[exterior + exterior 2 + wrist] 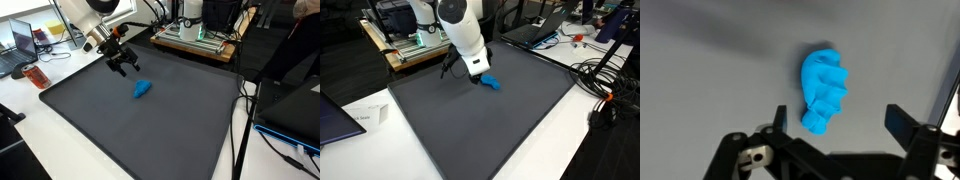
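**Open gripper beside blue object: off-centre risk**

The gripper (127, 69) hangs above the dark grey mat (150, 135), jaws spread wide, holding nothing. The small blue ridged object (823, 88) lies on the mat near its middle. In an exterior view it sits just right of the gripper and nearer the camera, apart from it and not touching.

In the wrist view the object lies between the fingers but close to the left one (the gap on the right is far larger).

Likely trouble: a straight descent could land that closer finger on the lump, or shove it sideways across the smooth mat. Its rounded shape might also squirm out of an off-centre pinch.
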Motion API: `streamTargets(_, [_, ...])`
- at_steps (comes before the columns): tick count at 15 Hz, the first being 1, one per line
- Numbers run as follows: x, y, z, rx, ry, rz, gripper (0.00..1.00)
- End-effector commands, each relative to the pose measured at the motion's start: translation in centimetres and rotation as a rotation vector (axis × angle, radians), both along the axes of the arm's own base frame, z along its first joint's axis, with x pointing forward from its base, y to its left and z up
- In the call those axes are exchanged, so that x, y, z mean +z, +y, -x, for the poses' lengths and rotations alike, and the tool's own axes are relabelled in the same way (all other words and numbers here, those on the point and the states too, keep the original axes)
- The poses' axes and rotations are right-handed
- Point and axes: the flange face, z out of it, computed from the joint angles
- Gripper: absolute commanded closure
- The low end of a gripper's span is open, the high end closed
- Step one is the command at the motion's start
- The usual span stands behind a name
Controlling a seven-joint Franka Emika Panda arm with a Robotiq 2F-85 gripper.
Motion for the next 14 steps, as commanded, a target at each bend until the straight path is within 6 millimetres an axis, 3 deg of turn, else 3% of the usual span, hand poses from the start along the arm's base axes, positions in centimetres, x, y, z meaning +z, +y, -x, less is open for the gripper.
streamTargets(1, [0.3,1.1,-0.9,-0.055,0.04,0.009,0.0])
streamTargets(9, [1.0,7.5,-1.1,-0.109,0.024,0.18,0.0])
streamTargets(14, [0.9,11.4,0.3,-0.198,0.033,0.411,0.0])
